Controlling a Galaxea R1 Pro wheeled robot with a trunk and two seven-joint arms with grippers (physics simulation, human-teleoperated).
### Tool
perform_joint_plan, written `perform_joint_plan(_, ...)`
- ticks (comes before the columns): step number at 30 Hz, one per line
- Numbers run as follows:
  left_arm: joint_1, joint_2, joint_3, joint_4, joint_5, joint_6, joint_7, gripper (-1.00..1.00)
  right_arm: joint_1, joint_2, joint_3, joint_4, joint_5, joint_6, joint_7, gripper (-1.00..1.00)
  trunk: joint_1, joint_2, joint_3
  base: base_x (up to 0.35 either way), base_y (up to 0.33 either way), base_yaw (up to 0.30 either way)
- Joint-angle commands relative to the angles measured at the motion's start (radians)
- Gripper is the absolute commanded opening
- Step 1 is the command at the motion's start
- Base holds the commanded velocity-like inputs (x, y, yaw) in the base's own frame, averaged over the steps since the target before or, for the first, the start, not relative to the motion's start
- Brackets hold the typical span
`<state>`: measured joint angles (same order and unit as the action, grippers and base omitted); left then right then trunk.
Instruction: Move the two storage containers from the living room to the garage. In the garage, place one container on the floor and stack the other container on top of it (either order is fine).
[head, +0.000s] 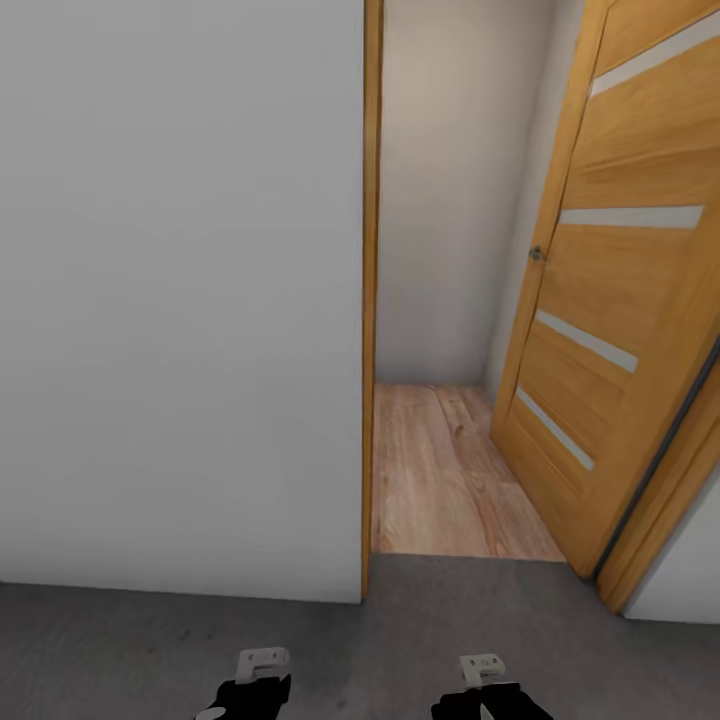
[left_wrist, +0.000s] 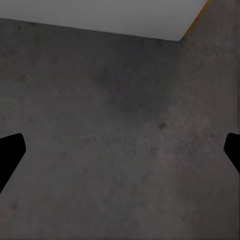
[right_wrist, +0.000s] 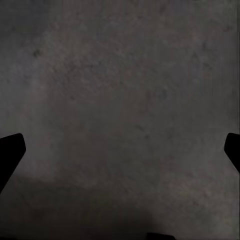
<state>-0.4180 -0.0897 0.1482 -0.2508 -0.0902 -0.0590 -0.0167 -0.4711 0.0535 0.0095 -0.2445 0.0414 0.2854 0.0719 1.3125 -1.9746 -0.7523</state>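
Both grippers hang low over the floor (head: 150, 640), jaws spread wide, nothing held. Left gripper (left_wrist: 120, 155) w/ black fingertips (left_wrist: 10, 155) at the frame's far edges, bare concrete between them; right gripper (right_wrist: 120, 155) same, fingertips (right_wrist: 11, 152) black, wide apart. In the head view the two wrists show as black blocks w/ pale brackets at the bottom edge: left (head: 255, 685), right (head: 490, 690).

Floor is dark grey mottled concrete, matte, faint blotches. Ahead-left stands a plain pale grey wall (head: 180, 300), smooth, flat, ending in a thin wood door frame (head: 371, 300). Past it, a narrow doorway opens onto light wood plank flooring (head: 440, 480), grain running away from the robot. Wood panel door (head: 620, 300) w/ pale horizontal strips is swung open at right, small metal handle (head: 537, 254).

Concrete meets planks in a straight threshold line. Passage is narrow, between frame and door.
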Motion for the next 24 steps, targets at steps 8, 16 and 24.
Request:
perform_joint_plan(8,-0.001,-0.001,0.008,0.001,-0.01,-0.005,-0.002,1.0,0.0,-0.003,0.0,-0.002,0.002,0.006,0.003,1.0,0.0,0.0,-0.001,0.13,-0.308,0.115)
perform_joint_plan(16,-0.001,-0.001,0.008,0.001,-0.01,-0.005,-0.002,1.0,0.0,-0.002,0.0,-0.002,0.004,0.006,0.003,1.0,0.0,0.0,-0.001,0.167,-0.309,0.081)
perform_joint_plan(24,-0.001,-0.001,0.008,0.001,-0.01,-0.005,-0.002,1.0,0.0,-0.003,0.0,-0.002,0.004,0.006,0.003,1.0,0.0,0.0,-0.001,0.184,-0.304,0.1)
